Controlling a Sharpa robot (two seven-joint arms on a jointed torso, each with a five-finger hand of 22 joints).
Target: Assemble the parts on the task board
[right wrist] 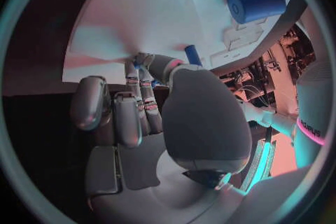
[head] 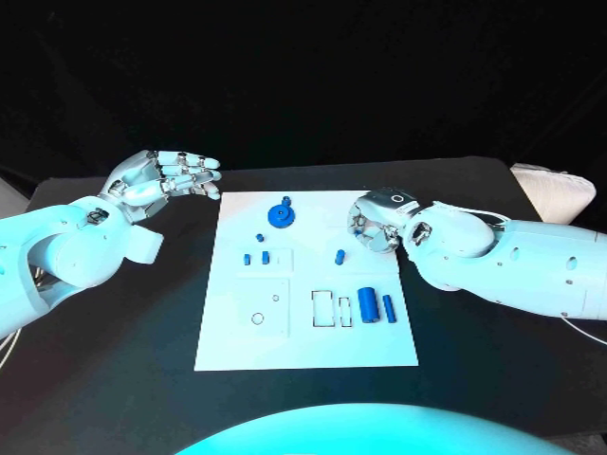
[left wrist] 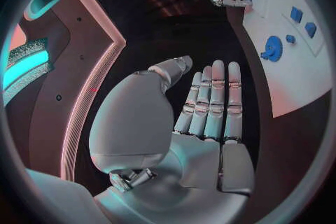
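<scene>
The white rectangular task board (head: 308, 284) lies in the middle of the black table (head: 495, 341). On it are seen a blue toothed gear wheel (head: 285, 216), several small blue pegs (head: 257, 258), a short blue pin (head: 340, 256) and two blue cylinders, one thick (head: 368, 304) and one thin (head: 389, 308), beside the rectangular slots.

The silver left hand (head: 164, 176) is held above the table beside the board's far left corner, palm down and inward, fingers together and lightly curled, with nothing in it. The silver right hand (head: 380, 223) is lowered over the board's right edge, just beside the short blue pin. Its fingertips (right wrist: 142, 63) are drawn together at the board surface; whether a part is pinched between them cannot be told.

Risk is judged as follows. If the pin is approached from the side, it may be knocked over or rolled toward the cylinders. A weak pinch on so small a part may allow it to slip. Downward pressure at the board's edge may shift the board.

The head view gives the overall layout and the hand positions. The right wrist view shows the fingertips close to the short blue pin (right wrist: 192, 55) and the end face of the thick cylinder (right wrist: 256, 4). The left wrist view confirms the bare palm of the left hand (left wrist: 203, 129).
</scene>
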